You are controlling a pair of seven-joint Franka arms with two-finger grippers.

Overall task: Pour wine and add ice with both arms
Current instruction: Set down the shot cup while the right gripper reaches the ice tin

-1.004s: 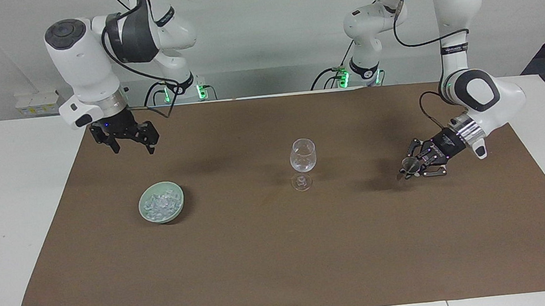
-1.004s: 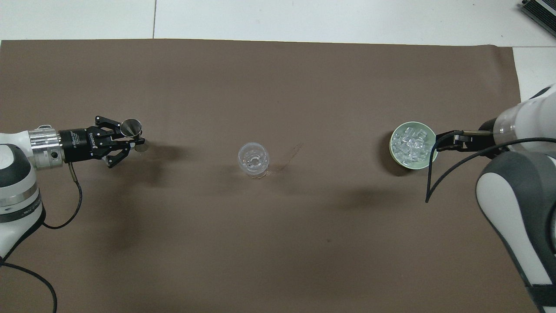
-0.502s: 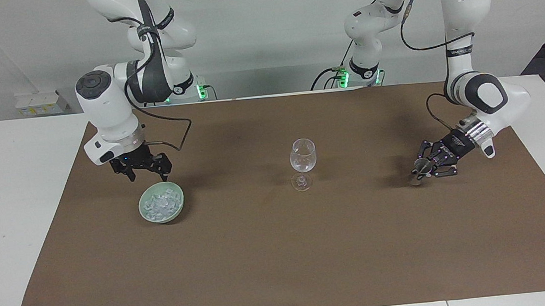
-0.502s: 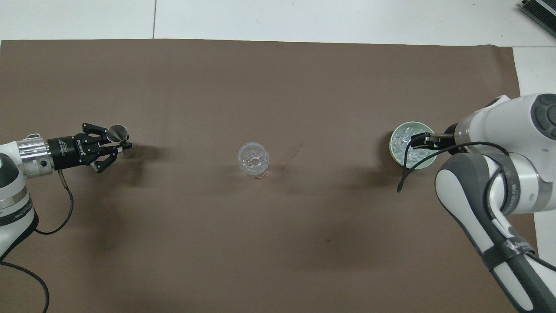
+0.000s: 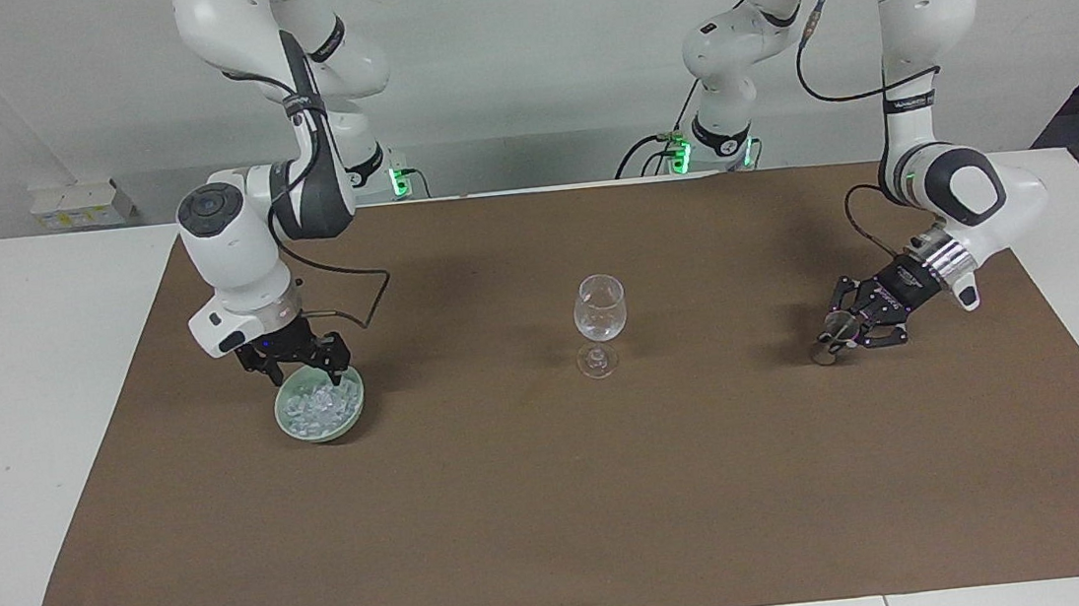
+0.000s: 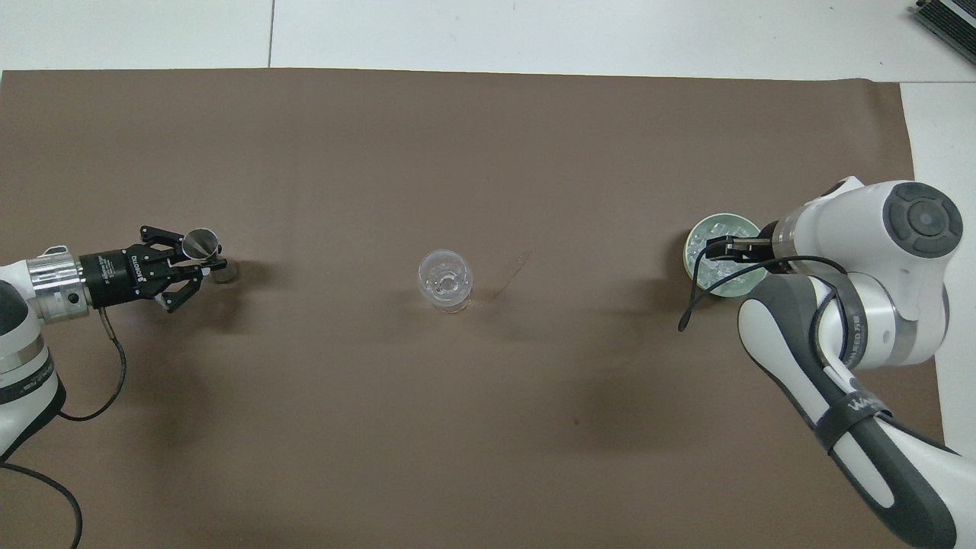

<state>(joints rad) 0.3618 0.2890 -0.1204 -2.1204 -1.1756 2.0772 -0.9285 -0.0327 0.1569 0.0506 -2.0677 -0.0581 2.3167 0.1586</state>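
1. Facing view: the right hand (image 5: 300, 364) has dropped from well above the counter to the rim of the pale green round bowl (image 5: 320, 403) of clear glassy ice chunks (image 5: 313, 400), its fingers spread; I judge an ice grab is next. The left hand (image 5: 849, 328), pinching a small metal jigger cup (image 5: 832, 336), has drawn back and sunk closer to the brown mat (image 5: 558, 499). The clear stemmed wine glass (image 5: 599, 322) stands between them.
2. Overhead view: the right hand (image 6: 720, 248) now covers the bowl (image 6: 698, 267); the left hand (image 6: 200, 261) has retreated with the cup (image 6: 202, 244), so pouring looks finished.
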